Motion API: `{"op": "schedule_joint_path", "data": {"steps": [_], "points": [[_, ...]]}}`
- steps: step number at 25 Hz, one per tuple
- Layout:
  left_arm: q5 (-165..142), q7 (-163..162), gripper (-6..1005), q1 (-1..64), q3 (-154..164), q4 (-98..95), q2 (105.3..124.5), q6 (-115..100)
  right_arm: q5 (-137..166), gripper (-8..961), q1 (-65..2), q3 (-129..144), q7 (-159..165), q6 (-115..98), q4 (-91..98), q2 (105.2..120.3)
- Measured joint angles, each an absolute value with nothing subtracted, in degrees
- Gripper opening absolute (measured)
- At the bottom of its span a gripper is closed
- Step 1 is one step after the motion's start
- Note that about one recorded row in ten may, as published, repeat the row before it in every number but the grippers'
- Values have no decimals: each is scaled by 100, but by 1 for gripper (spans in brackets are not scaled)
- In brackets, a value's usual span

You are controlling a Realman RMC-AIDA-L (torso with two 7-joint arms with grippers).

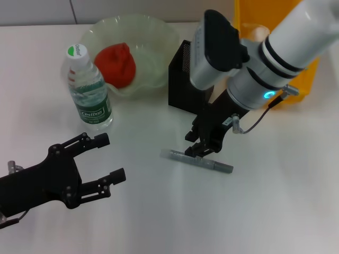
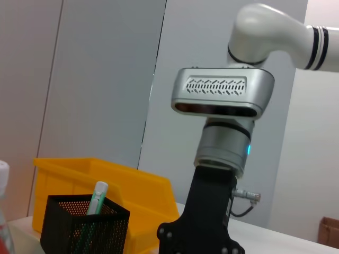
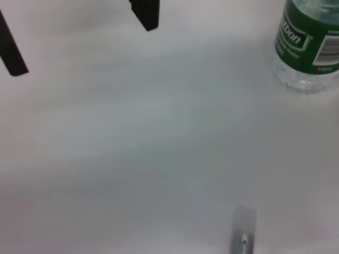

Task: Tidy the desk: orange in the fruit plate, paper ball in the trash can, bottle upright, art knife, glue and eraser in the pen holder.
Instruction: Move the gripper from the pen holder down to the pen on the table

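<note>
Gripping art knife [image 1: 201, 161], right gripper [image 1: 202, 148] jaws closed; left gripper [image 1: 110, 157] jaws wide, empty.

— What carries everything?
— A plain white desk [image 1: 275, 211], smooth, with a soft sheen across its middle.
— And past its far edge?
— A pale grey wall [image 1: 132, 10]. The left wrist view shows it as tall flat panels [image 2: 106, 79] split by thin vertical seams.
— Anything else?
— A brown cardboard-like corner [image 2: 329, 233] beyond the desk's edge; too little shows to name it.
</note>
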State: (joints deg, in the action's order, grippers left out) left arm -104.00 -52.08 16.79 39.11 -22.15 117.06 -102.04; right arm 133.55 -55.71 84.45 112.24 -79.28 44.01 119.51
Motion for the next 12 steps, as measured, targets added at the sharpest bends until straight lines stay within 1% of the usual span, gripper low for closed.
{"op": "schedule_joint_path", "data": {"steps": [6,12], "points": [[-10407,-5204,841,1678,3911,-2215,11703,-10204,13498,293,-5942,8928,11700,-7981,4326,11967],[-10411,-5205,841,1678,3911,-2215,11703,-10204,13586,282,-6071,9332,12003,-7860,4274,11991]]}}
